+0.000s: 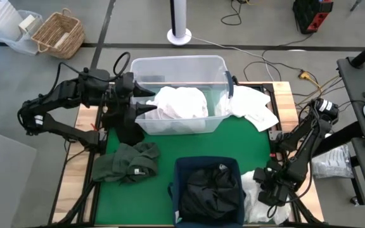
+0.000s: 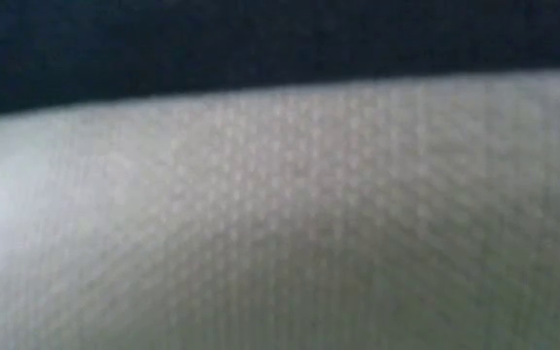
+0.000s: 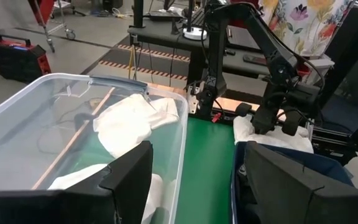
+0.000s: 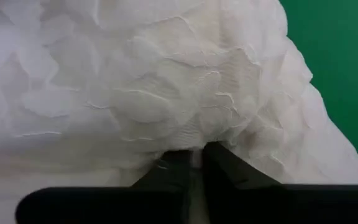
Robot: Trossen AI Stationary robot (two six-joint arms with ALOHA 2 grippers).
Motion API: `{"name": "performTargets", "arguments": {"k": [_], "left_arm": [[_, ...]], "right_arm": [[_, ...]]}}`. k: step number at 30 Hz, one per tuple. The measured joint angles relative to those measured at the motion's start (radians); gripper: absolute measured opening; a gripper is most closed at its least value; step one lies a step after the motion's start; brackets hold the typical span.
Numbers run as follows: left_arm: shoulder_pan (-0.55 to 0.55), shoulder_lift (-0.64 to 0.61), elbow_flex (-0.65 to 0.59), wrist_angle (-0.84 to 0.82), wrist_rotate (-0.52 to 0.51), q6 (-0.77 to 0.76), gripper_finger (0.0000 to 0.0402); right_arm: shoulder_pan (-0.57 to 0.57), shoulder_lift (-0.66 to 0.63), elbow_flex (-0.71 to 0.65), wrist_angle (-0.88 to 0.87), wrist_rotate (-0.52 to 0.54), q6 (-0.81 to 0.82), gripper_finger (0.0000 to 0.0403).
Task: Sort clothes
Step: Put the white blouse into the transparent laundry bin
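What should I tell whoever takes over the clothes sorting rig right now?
Right gripper: jaws shut on the white garment lying beside the navy bin, at the table's near right.
Left gripper: open, empty, at the clear tub.
Done: white clothes in the tub, black clothes in the bin.
Left: the gripped white piece, another white garment draped right of the tub, a dark green garment on the green mat.
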Motion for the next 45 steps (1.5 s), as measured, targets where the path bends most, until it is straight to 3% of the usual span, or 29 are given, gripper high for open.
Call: {"name": "performTargets", "arguments": {"k": [5, 10, 19, 27, 38, 45], "left_arm": [[0.0, -0.001, 0.0, 0.008, 0.0, 0.011, 0.0232], [0.0, -0.001, 0.0, 0.025, 0.0, 0.011, 0.0232], [0.0, -0.001, 0.0, 0.069, 0.001, 0.032, 0.0232], [0.0, -0.003, 0.0, 0.103, 0.009, 0.034, 0.0232], [0.0, -0.016, 0.0, 0.157, 0.013, 0.037, 0.0232], [0.0, -0.025, 0.0, 0.186, 0.012, 0.037, 0.0232]], "right_arm": [[0.0, -0.004, 0.056, -0.049, -0.003, 0.011, 0.0012], [0.001, -0.005, 0.205, -0.277, 0.002, 0.019, 0.0011], [0.005, -0.018, 0.47, -0.564, 0.215, 0.099, 0.001], [0.026, -0.041, 0.555, -0.61, 0.537, 0.166, 0.0009], [0.029, -0.114, 0.58, -0.618, 1.097, 0.201, 0.0009], [0.029, -0.173, 0.639, -0.611, 1.4, 0.068, 0.0009]]}}
